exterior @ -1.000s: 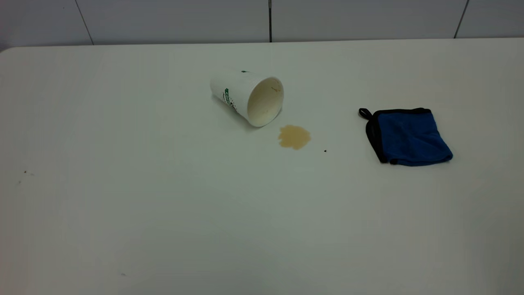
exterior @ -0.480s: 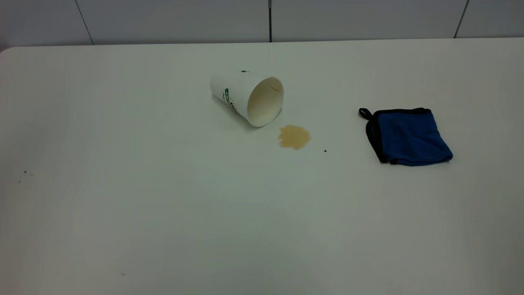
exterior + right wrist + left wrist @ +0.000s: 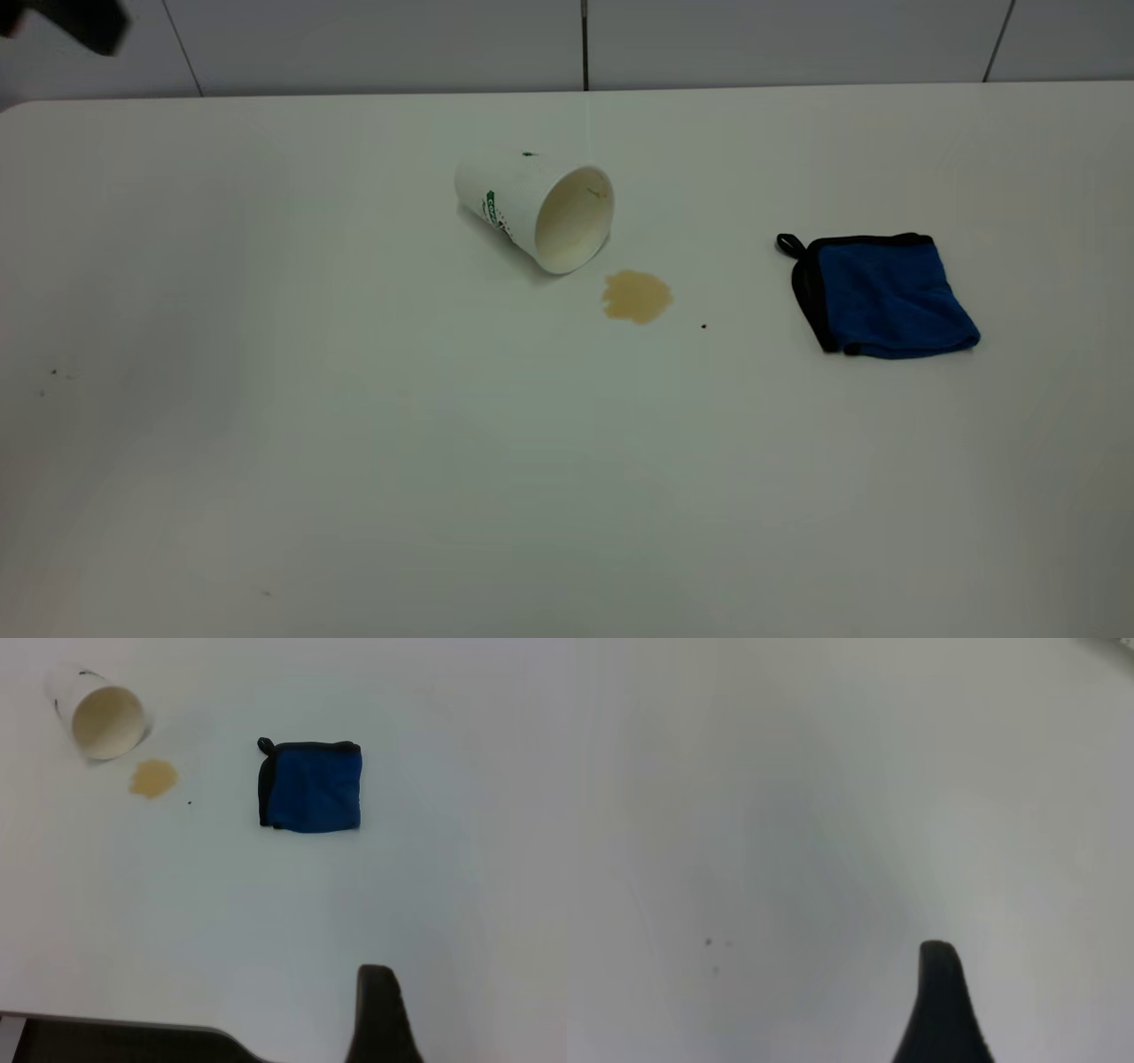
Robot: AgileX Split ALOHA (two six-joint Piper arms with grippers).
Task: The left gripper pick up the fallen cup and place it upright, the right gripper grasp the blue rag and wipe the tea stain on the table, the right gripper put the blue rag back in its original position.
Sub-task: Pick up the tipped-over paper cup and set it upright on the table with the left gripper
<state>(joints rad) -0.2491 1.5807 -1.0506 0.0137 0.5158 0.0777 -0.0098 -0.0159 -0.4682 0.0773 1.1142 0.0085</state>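
The white paper cup point(image 3: 538, 211) lies on its side on the white table point(image 3: 354, 443), its mouth facing the tea stain point(image 3: 636, 296), a light-brown blotch just off the rim. To the right, the blue rag point(image 3: 886, 297) lies flat, its black loop at its far left corner. A blurred black part of my left gripper point(image 3: 66, 22) shows at the far left corner, well away from the cup; its wrist view shows only bare table. My right gripper point(image 3: 379, 1014) hangs high near the table's front edge, looking down on the cup point(image 3: 104, 719), stain point(image 3: 153, 778) and rag point(image 3: 312, 786).
A tiny dark speck point(image 3: 703, 326) lies between stain and rag, and a few more specks point(image 3: 53, 372) sit at the left. A grey tiled wall point(image 3: 585, 44) rises behind the table. The table's near edge point(image 3: 115, 1020) shows in the right wrist view.
A black part of my left arm has come into the exterior view at the top left corner. Cup, stain and rag have not moved.
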